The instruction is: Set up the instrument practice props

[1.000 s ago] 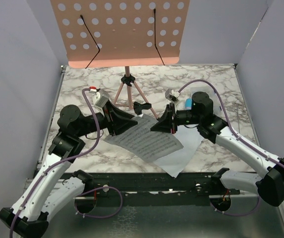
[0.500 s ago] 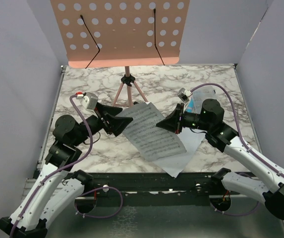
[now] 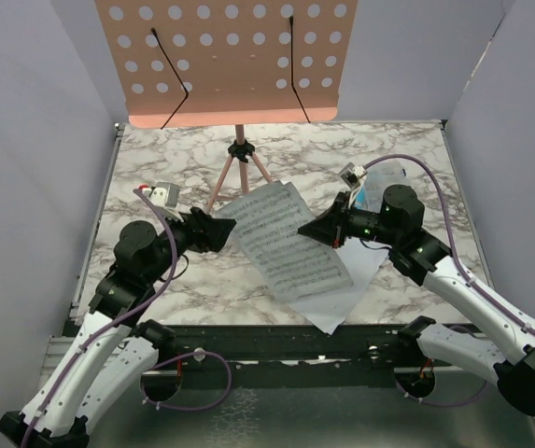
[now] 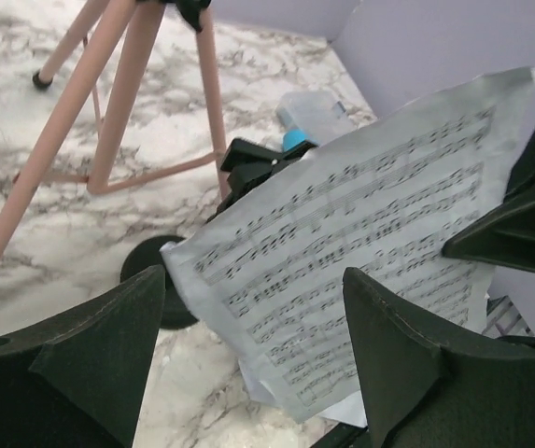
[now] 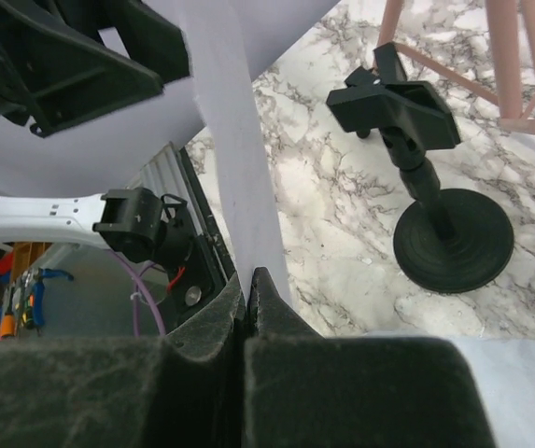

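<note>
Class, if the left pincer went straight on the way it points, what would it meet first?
Most likely the sheet-music page, held up by the right pincer; depth is uncertain.

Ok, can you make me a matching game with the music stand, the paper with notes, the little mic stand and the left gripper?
Things:
1. music stand
2. printed page
3. mic stand
4. left gripper

Descriptions:
A. jaws apart, holding nothing
B. pink, full of round holes
C. pinched at its edge by the right gripper, held up
D. black, upright on its round base

Pairs: 1-B, 2-C, 3-D, 4-A
</note>
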Robot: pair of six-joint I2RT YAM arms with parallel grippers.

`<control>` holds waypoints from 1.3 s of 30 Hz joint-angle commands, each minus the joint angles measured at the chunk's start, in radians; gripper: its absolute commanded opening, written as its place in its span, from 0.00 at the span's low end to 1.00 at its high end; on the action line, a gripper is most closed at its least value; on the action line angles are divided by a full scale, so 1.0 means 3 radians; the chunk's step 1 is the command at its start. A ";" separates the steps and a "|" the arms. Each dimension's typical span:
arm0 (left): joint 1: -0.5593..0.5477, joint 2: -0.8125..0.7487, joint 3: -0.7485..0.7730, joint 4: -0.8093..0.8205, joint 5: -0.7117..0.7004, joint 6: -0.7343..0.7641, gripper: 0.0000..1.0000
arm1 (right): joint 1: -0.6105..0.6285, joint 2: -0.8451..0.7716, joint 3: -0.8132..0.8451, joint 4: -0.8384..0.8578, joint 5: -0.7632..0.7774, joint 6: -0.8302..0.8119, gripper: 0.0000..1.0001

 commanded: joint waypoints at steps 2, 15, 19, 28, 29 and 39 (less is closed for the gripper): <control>-0.0008 0.0123 -0.0217 -0.0185 -0.0052 -0.0282 0.78 | -0.0213 0.0027 -0.0040 0.0218 -0.0338 0.0255 0.00; -0.0008 -0.0293 -0.1078 0.1472 0.0905 -0.0978 0.78 | -0.0301 -0.0134 -0.0226 0.1064 -0.0982 0.0644 0.00; -0.0008 -0.0264 -0.1202 0.1950 0.1160 -0.1198 0.77 | -0.0301 -0.0281 -0.0273 0.1330 -0.0985 0.0798 0.00; -0.0008 -0.0267 -0.1194 0.2483 0.1532 -0.1421 0.72 | -0.0301 -0.0395 -0.0434 0.1983 -0.0817 0.1236 0.00; -0.0008 -0.0264 -0.1183 0.2503 0.1563 -0.1431 0.72 | -0.0301 -0.0378 -0.0445 0.2057 -0.0812 0.1291 0.00; -0.0023 -0.0280 -0.1059 0.2669 0.1713 -0.1510 0.64 | -0.0298 -0.0259 -0.0553 0.2624 -0.0702 0.1698 0.00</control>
